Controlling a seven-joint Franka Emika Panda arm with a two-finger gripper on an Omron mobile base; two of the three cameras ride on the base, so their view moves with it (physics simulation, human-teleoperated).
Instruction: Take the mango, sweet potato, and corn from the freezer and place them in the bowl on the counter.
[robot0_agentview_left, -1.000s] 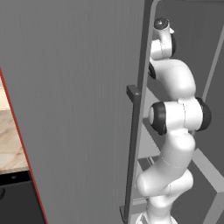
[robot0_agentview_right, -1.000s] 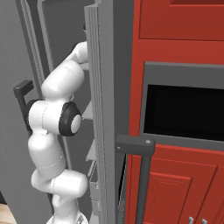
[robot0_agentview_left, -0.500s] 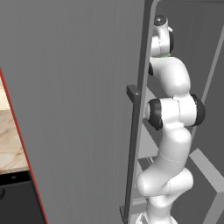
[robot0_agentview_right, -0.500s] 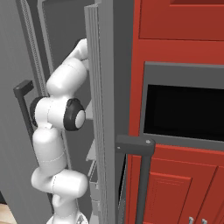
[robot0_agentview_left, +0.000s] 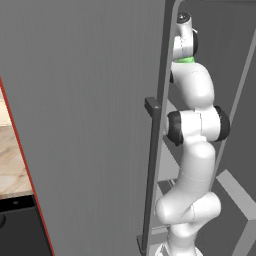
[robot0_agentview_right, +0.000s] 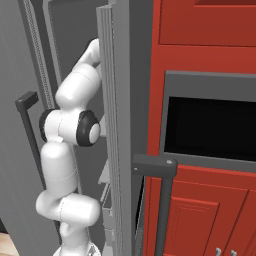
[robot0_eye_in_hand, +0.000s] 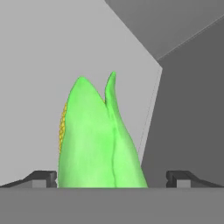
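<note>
Corn (robot0_eye_in_hand: 98, 140) sits right in front of the hand camera, bright green husk with a strip of yellow kernels peeking out on its left edge. Gripper (robot0_eye_in_hand: 111, 177) is spread wide, one dark fingertip (robot0_eye_in_hand: 41, 177) on each side of the cob and neither one touching it, so nothing's grabbed. Behind the corn it's all plain grey freezer (robot0_agentview_left: 90, 100) wall and shelf. From the base cameras the white arm (robot0_agentview_left: 192, 150) reaches up and into the freezer past its open grey door, next to the vertical bar handle (robot0_agentview_left: 152, 170). Counter (robot0_agentview_left: 12, 160) shows as a marbled beige sliver far left, and red cabinets (robot0_agentview_right: 210, 210) stand to the right.
</note>
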